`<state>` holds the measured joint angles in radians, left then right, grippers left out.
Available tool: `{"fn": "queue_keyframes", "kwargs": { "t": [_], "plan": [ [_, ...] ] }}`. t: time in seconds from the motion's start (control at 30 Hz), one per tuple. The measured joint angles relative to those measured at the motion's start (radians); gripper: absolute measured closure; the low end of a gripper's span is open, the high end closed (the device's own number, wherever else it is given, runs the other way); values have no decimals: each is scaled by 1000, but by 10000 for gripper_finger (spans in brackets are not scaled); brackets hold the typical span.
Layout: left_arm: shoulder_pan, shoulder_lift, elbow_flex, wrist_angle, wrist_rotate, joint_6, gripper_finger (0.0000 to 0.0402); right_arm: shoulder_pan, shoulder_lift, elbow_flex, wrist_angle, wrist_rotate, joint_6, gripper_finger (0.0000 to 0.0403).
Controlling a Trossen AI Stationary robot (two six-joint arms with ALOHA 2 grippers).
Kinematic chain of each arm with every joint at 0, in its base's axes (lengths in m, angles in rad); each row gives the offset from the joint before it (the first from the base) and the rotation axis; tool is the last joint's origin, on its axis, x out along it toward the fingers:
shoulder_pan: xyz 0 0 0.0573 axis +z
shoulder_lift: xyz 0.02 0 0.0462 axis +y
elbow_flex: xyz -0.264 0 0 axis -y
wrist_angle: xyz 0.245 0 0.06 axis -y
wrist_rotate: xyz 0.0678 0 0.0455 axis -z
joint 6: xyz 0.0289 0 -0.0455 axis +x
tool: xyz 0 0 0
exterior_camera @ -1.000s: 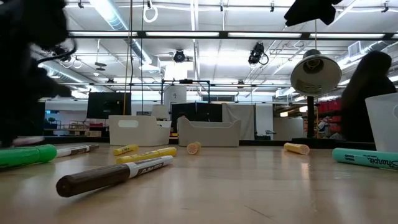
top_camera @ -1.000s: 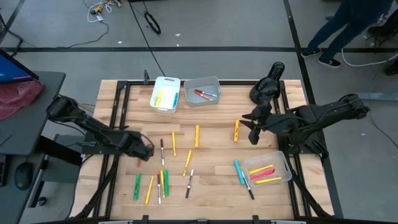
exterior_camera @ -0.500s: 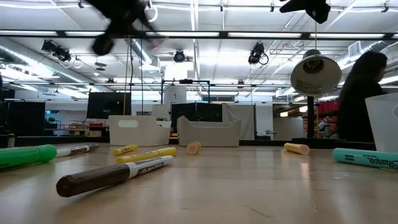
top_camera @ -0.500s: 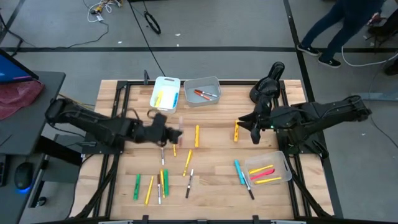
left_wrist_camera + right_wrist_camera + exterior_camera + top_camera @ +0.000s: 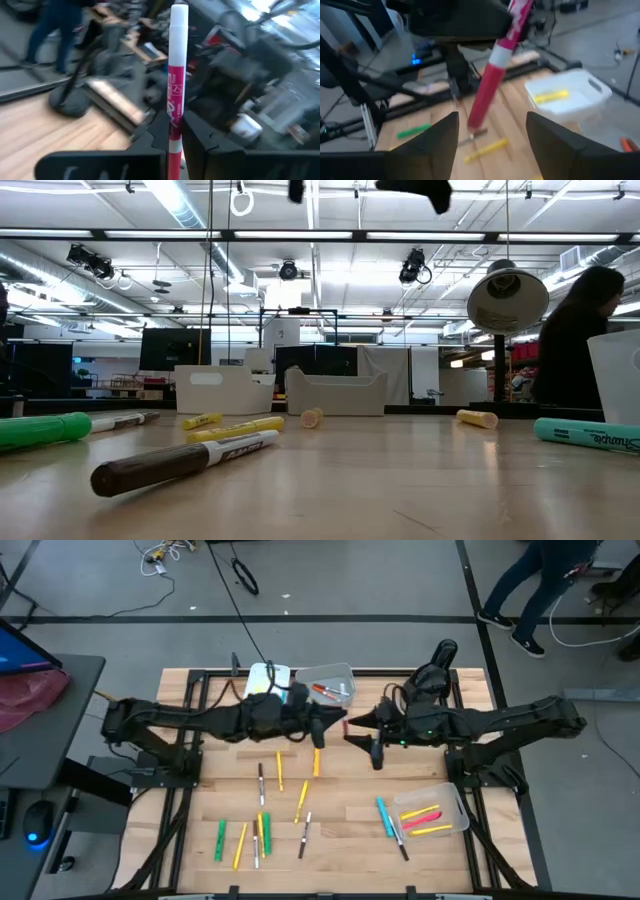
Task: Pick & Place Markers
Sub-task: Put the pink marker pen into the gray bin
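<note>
My left gripper [image 5: 328,723] hangs high over the table's far middle, shut on a pink marker [image 5: 176,85] with a white end. My right gripper [image 5: 492,142] faces it from the right, open. Its two fingers stand on either side of the marker's red lower end [image 5: 479,107] without touching it. Several yellow, green, orange and dark-capped markers [image 5: 262,828] lie flat on the wood. In the low view a brown-capped one [image 5: 185,462] lies nearest. My left gripper pinches the pink marker's shaft [image 5: 173,131] between its two fingers [image 5: 200,142]. The fingers come level from the table's left side. The marker is lifted clear of the table, its white end [image 5: 179,12] standing out past the fingertips.
A white bin [image 5: 268,680] with yellow markers and a grey bin [image 5: 335,673] with red ones stand at the far edge. A clear bin [image 5: 432,810] holds yellow and pink markers near right. A light grey lamp [image 5: 436,665] stands far right. A person [image 5: 545,585] stands beyond the table.
My left gripper has risen from the table's near left, swung toward the far middle and tipped from pointing down to level, carrying the pink marker lifted clear. My right gripper has moved toward the table's left, up to the marker.
</note>
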<state>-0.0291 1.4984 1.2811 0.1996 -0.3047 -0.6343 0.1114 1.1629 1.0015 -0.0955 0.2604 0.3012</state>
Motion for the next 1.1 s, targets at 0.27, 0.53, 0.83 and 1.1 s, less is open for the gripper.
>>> {"fn": "queue_keyframes", "kwargs": {
  "t": [0.27, 0.53, 0.83, 1.1],
  "plan": [
    [22, 75, 129, -5, 99, 92, 372, -8, 22, -1, 171, 0, -30, 199],
    [32, 75, 129, -20, 96, 97, 357, -9, -35, 0, 156, 11, -33, 319],
    [80, 64, 129, -128, 167, 138, 310, -38, -44, 0, 18, 7, 50, 378],
    [224, -39, 129, -568, 316, 107, 235, -229, -28, 0, -85, -164, 180, 377]
  ]
}}
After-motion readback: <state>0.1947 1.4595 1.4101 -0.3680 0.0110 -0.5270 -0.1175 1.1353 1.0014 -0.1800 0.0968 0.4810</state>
